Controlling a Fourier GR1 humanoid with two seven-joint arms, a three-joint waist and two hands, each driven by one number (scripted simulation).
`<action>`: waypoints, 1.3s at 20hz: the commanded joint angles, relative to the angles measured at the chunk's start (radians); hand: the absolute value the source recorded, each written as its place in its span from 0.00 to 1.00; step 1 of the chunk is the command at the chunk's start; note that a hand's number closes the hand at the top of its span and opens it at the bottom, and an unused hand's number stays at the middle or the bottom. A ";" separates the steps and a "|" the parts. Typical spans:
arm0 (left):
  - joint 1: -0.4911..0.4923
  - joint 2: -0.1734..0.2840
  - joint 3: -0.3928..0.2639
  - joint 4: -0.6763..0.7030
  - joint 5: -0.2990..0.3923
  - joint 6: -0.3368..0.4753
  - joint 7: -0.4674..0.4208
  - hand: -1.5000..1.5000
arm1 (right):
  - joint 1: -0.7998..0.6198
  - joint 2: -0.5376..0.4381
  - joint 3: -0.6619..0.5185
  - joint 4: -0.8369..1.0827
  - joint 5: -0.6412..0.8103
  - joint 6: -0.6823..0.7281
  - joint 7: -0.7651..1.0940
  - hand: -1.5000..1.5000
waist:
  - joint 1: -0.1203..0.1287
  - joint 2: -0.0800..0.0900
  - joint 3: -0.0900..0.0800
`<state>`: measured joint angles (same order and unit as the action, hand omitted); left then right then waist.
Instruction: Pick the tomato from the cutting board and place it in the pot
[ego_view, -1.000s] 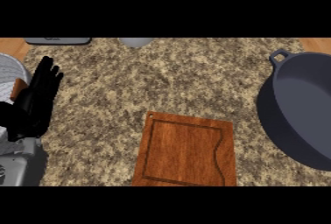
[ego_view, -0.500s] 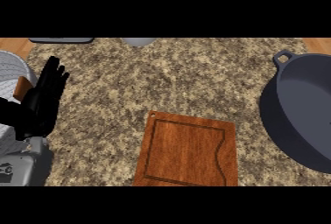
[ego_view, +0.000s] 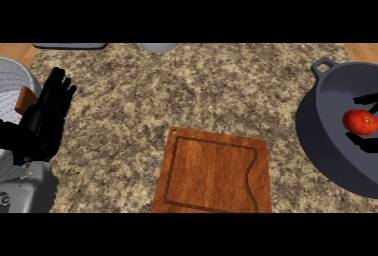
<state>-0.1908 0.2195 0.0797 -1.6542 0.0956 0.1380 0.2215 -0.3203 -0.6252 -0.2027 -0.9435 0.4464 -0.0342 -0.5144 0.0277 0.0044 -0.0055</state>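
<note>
A red tomato (ego_view: 359, 121) shows at the view's right edge, over the inside of the dark grey pot (ego_view: 325, 145). Black fingers (ego_view: 367, 99) of my right hand (ego_view: 362, 142) curl above and below the tomato and hold it; the rest of that hand is cut off by the edge. The wooden cutting board (ego_view: 214, 172) lies at the lower middle of the counter with nothing on it. At the far left my left hand (ego_view: 46, 117) rests open with its fingers up, away from the board.
A white ribbed round object (ego_view: 16, 82) with a brown piece (ego_view: 26, 98) beside it sits at the left edge. A grey item (ego_view: 159, 47) and a dark flat one (ego_view: 70, 46) lie along the back. A grey appliance (ego_view: 26, 195) fills the lower left corner.
The tomato and my right hand's fingers have come into view over the pot at the right edge. The view has shifted slightly, so the pot sits further right. The left hand has stayed in place.
</note>
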 joint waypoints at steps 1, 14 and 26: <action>-0.002 0.018 0.026 0.010 0.018 -0.023 -0.012 0.50 | -0.103 0.038 0.035 0.176 -0.003 0.084 -0.046 0.00 | 0.003 0.004 0.007; -0.002 -0.014 -0.032 -0.050 -0.032 0.018 0.056 0.50 | -0.209 -0.018 -0.196 0.434 -0.333 0.467 -0.209 0.00 | 0.001 0.001 0.009; -0.010 -0.012 0.018 0.025 0.006 -0.021 -0.026 0.50 | -0.190 -0.272 -0.257 0.647 -0.376 0.723 -0.316 0.00 | 0.000 0.011 0.012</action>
<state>-0.2173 0.2140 0.0972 -1.6418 0.0937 0.1348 0.2337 -0.5470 -0.8528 -0.4505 -0.3469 0.0778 0.5277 -0.6876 0.0271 0.0131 0.0042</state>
